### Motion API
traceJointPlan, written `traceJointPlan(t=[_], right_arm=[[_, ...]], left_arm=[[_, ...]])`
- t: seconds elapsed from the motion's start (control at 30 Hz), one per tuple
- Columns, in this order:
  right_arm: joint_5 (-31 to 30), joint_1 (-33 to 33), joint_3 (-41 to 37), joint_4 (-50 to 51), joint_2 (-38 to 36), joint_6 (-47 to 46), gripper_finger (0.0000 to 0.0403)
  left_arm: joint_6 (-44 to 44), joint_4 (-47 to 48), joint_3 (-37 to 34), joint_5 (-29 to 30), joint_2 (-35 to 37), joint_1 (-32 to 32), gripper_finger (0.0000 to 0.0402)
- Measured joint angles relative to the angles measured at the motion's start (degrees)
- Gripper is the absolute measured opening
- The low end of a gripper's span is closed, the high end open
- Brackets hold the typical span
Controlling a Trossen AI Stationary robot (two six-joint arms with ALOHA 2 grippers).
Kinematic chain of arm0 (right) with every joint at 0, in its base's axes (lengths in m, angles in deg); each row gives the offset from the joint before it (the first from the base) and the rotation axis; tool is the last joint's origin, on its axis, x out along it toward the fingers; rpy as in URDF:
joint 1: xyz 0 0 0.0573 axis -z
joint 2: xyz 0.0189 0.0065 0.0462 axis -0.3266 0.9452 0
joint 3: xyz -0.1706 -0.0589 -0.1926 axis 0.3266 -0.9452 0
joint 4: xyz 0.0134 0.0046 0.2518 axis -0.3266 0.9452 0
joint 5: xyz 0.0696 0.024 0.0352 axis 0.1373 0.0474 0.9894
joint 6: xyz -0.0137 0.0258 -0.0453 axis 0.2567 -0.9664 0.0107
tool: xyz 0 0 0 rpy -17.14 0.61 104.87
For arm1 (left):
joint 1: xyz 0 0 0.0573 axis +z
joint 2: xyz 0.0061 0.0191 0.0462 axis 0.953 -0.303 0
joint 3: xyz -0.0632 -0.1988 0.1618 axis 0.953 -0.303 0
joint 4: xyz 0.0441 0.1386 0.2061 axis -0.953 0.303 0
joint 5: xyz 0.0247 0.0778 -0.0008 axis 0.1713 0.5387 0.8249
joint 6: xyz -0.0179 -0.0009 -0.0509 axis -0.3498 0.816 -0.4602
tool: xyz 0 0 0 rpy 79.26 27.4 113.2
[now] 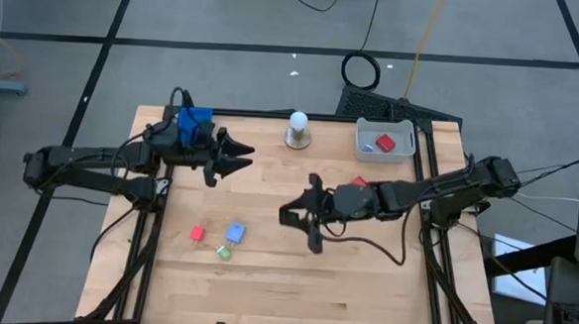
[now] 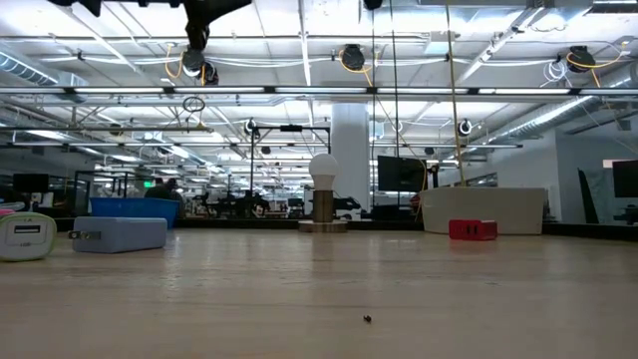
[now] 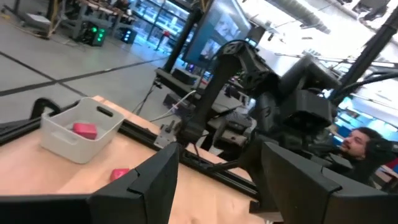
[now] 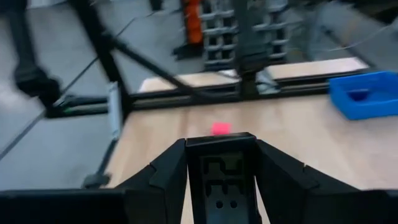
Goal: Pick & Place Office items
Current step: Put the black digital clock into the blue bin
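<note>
Wood table (image 1: 293, 281): grey tray (image 1: 384, 137) w/ red block (image 1: 385, 143); right gripper (image 1: 307, 215) jaws clamp dark piece (image 4: 222, 174).

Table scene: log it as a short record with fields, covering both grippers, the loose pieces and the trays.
left gripper: open, empty, above table's left rear
right gripper: shut on dark rectangular piece, mid-table
loose pieces: red block, light-blue block, green bit on left-centre wood
grey tray: right rear, holds red piece
blue tray: left rear
</note>
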Motion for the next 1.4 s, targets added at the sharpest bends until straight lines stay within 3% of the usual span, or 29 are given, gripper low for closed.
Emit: traceJointPlan(t=[0.23, 0.4, 0.5, 0.73, 0.87, 1.17, 1.4], right_arm=[[-7.5, 3.5, 0.0, -4.7, 0.0, -0.9, 0.0150], [-8.1, 6.6, 0.0, -5.8, 0.0, -2.4, 0.0150], [-7.5, 8.6, 0.0, -5.1, 0.6, -2.1, 0.0150], [-0.1, 12.2, 0.0, 3.0, 2.2, 2.2, 0.0149], [2.9, 13.5, -0.1, 4.9, 4.7, 5.8, 0.0149], [4.4, 14.4, -0.1, 5.5, 11.0, 12.2, 0.0149], [4.1, 15.9, 0.0, 5.3, 13.9, 16.6, 0.0149]], left_arm=[[-0.3, 0.0, 0.0, 0.0, 0.0, 2.9, 0.0230], [1.1, 0.7, 0.0, -1.1, 0.0, 5.0, 0.0230], [1.6, 4.8, 0.0, -3.7, 0.0, 7.1, 0.0230], [-3.5, 19.5, 0.0, -13.1, -0.6, 14.7, 0.0230], [-4.7, 20.7, 0.0, -17.5, -1.8, 17.3, 0.0230], [-25.8, 20.7, 0.0, -21.4, -5.4, 20.7, 0.0230], [-34.4, 20.7, 0.0, -22.6, -9.3, 20.1, 0.0230]])
